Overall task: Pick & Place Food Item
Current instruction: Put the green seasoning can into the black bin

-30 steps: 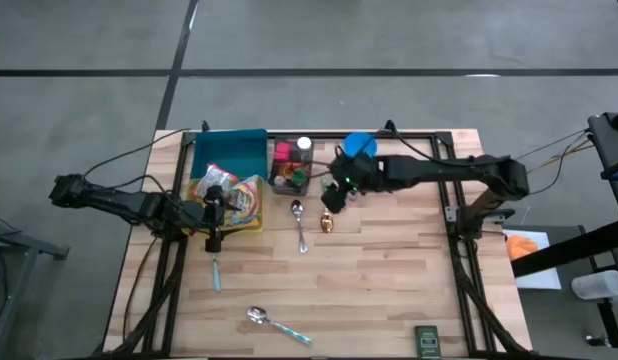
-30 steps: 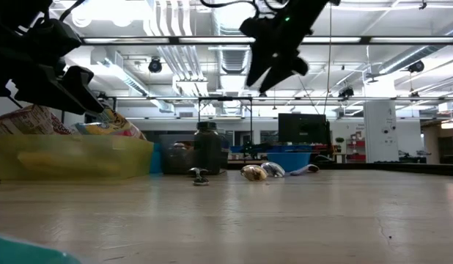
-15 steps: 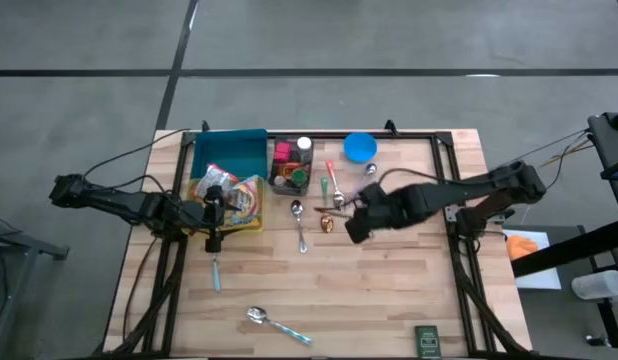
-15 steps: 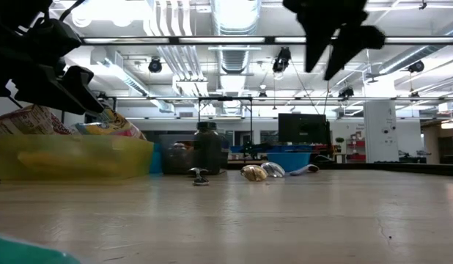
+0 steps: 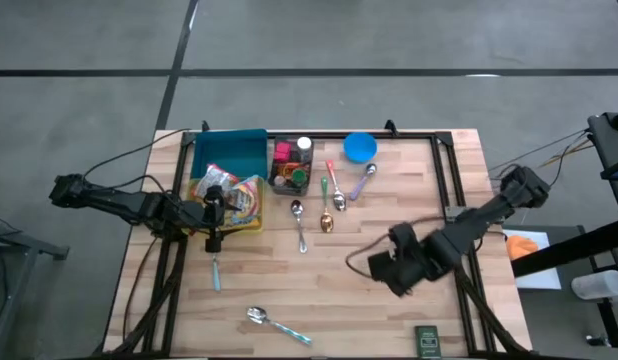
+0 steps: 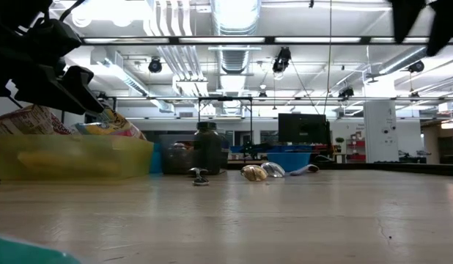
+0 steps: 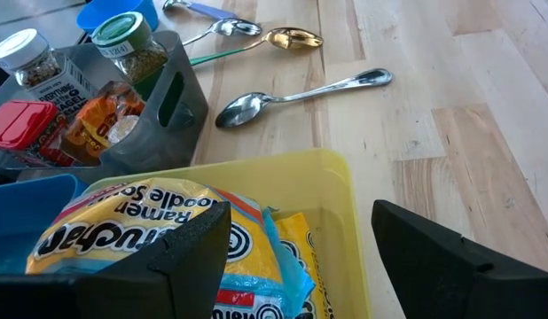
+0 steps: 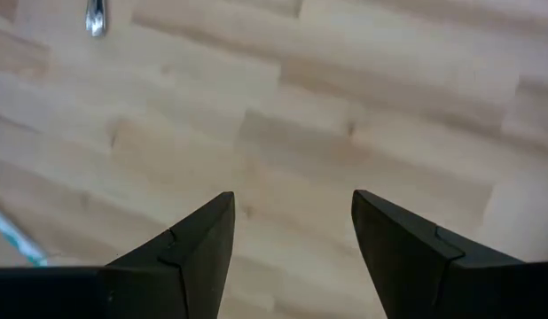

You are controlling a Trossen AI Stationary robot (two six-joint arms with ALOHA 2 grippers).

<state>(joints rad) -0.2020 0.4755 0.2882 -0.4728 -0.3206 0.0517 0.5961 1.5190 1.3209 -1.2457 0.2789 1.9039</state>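
High view: wooden worktop (image 5: 389, 320) seen from straight above. Left pincer (image 5: 211, 214) over the yellow bin (image 5: 251, 224), partly hiding the ramen packet (image 5: 243, 199) lying inside. Right pincer (image 5: 387, 272) over bare wood on the right side, well apart from everything; fingers too dark to separate here. Grey caddy (image 5: 289, 176) of jars beside the bin, blue bowl (image 5: 360, 147) near the far edge, several spoons (image 5: 300, 224) scattered mid-table.

Low view: bin wall (image 6: 72, 158) at left, packet top just showing above it. Left arm a dark silhouette overhead; right arm cut off at the upper corner. Small items far off, hard to make out.

Left wrist view: left pincer fingers (image 7: 194, 248) spread wide, holding nothing, straddling the bin rim; ramen packet (image 7: 123, 235) half hidden behind one finger, lettering partly cut off.

Right wrist view: right pincer fingers (image 8: 199, 239) parted and empty above plain wood; spoon tip (image 8: 97, 18) cut off at the edge.
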